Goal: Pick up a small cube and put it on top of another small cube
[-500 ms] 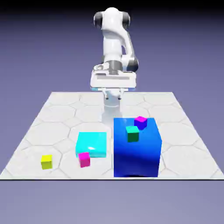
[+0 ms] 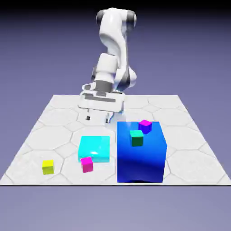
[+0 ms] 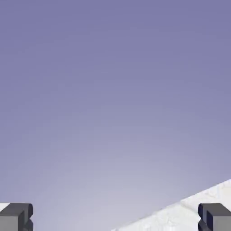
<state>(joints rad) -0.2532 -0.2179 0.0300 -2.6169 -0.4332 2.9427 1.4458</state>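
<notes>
The small yellow cube [image 2: 48, 166] sits on the table near the front at the exterior view's left. The small magenta cube [image 2: 87, 164] rests just in front of the cyan block [image 2: 95, 149]. My gripper [image 2: 98, 119] hangs open above the table behind the cyan block, far from both small cubes, with nothing between its fingers. In the hand view my gripper [image 3: 115, 217] has its grey fingertips [image 3: 16, 217] wide apart, and only backdrop and a strip of white table [image 3: 189, 210] show; no cube appears there.
A tall blue block [image 2: 141, 152] stands right of the cyan block. On top of it sit a small green cube [image 2: 136, 137] and a purple cube with a magenta top [image 2: 145, 126]. The white hexagon-patterned table [image 2: 189, 135] stretches around them.
The arm has swung toward the exterior view's left and lowered, bringing the gripper down and forward from behind the blue block. The cubes have not moved.
</notes>
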